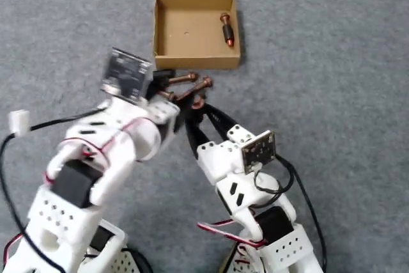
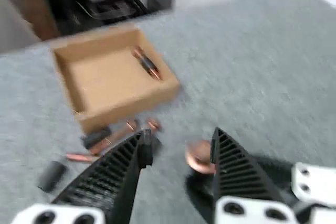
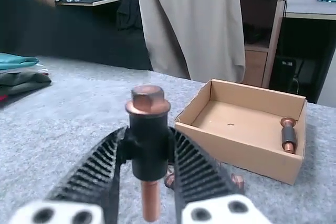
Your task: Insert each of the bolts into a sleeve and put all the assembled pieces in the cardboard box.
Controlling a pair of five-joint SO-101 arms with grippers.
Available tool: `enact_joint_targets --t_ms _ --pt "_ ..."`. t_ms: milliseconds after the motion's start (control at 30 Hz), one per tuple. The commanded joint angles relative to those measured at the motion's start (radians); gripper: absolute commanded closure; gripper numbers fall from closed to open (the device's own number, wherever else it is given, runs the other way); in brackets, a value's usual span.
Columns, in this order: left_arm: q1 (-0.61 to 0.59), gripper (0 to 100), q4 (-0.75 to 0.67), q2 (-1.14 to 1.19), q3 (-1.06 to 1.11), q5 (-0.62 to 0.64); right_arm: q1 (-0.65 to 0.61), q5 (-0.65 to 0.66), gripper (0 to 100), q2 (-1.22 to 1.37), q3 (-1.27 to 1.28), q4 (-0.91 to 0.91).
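Right wrist view shows where this could go wrong: the right gripper point(image 3: 148, 141) grips only the black sleeve point(image 3: 149, 161), while the copper bolt point(image 3: 147, 102) merely sits through it, head up and shank hanging out below. I judge that tipping the piece on the way to the box could let the bolt slide out, and the left gripper point(image 2: 181, 140), close alongside, could knock the head. The right gripper's jaws are drawn in narrow around the sleeve, pressing on both its sides. The left gripper stands wide apart and holds nothing, with the bolt's head near one of its fingers. Ahead of both, loose bolts point(image 2: 79, 157) and a spare sleeve point(image 2: 51, 175) lie on the grey table point(image 3: 68, 129). Beyond them is the cardboard box point(image 3: 231, 148), with one assembled piece point(image 3: 287, 136) along a side wall.
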Motion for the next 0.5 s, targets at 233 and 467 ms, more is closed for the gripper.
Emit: enact_joint_targets --t_ms 233,467 --pt "-0.259 98 0.078 -0.022 -0.025 0.0 0.214 0.008 99.7 0.035 -0.016 -0.026" --pt "-0.311 98 0.078 -0.024 0.14 0.0 0.303 0.008 99.7 0.302 -0.165 -0.089"
